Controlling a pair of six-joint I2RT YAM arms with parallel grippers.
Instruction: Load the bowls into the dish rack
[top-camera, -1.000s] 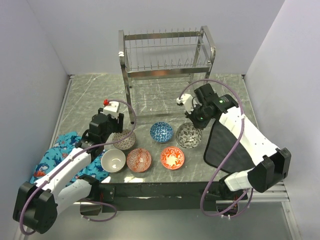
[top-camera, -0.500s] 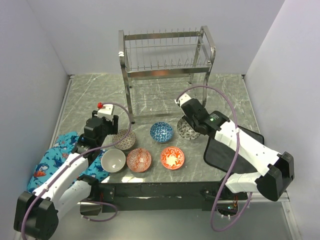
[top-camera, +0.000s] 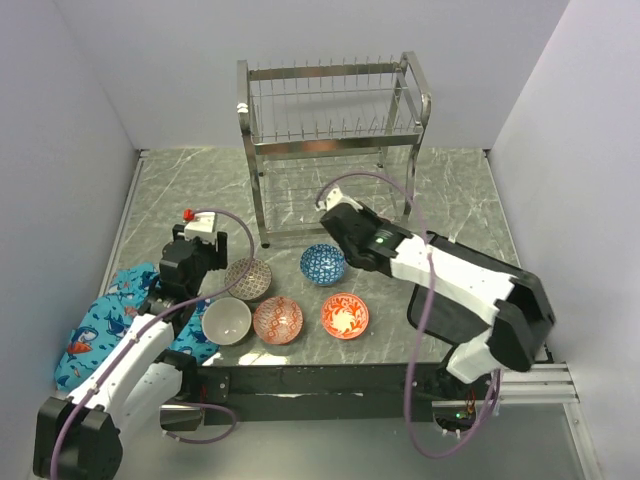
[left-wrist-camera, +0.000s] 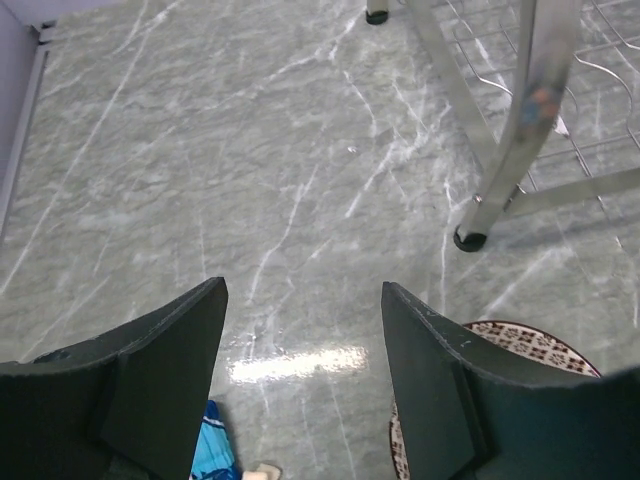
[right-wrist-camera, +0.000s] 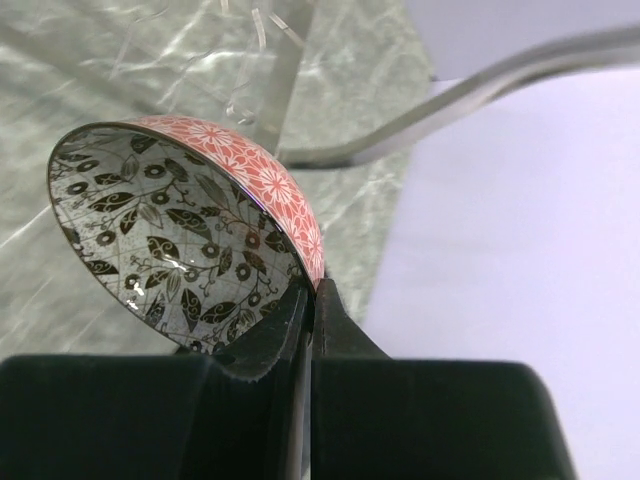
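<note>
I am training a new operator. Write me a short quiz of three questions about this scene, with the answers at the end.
1. True or false: the left gripper holds a bowl.
2. What does the right gripper pinch? A. a cup; B. a leaf-patterned bowl; C. a plate.
3. How many bowls stand on the table in the top view?

Key:
1. False, it is open and empty.
2. B
3. Five: blue, brown-grey, cream-white, pinkish-red, red-orange.
</note>
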